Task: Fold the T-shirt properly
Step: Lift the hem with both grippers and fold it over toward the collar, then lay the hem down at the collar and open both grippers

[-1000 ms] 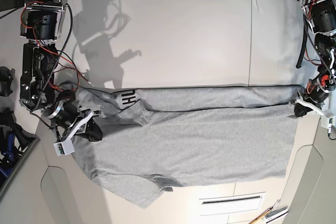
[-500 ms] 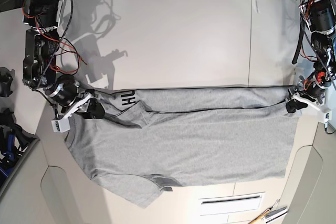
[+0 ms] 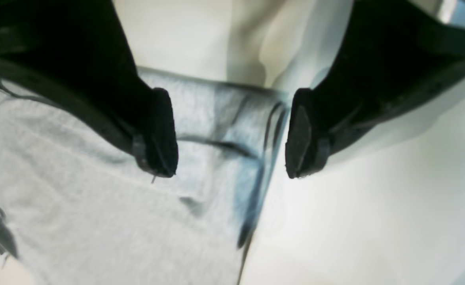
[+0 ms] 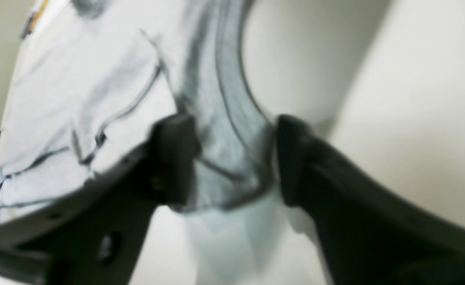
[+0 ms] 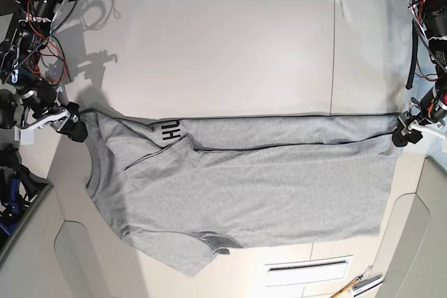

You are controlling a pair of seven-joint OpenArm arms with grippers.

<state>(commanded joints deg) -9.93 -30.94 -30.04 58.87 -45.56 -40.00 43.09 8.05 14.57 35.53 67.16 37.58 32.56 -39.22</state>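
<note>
Right gripper (image 5: 68, 121): jaws apart, straddling my T-shirt's (image 5: 244, 179) collar edge.
T-shirt: lies on table (image 5: 230, 47), long axis running between both tools.
Left gripper (image 5: 405, 132): jaws wide over hem corner, holding nothing.

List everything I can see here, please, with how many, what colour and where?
T-shirt: one, light grey with black letters showing at a fold, spread flat across the middle of the table.
Table: one, off-white, under the shirt.
Slot: one, narrow, set in the table's near edge below the shirt.
Tools: small, orange-handled, at the bottom edge; their number is unclear.
Cables: several, red and black, on the arm at the base view's left.
Left gripper: one, black, fingers open, at the shirt's edge on the base view's right.
Right gripper: one, black, fingers open, at the shirt's opposite end.
</note>
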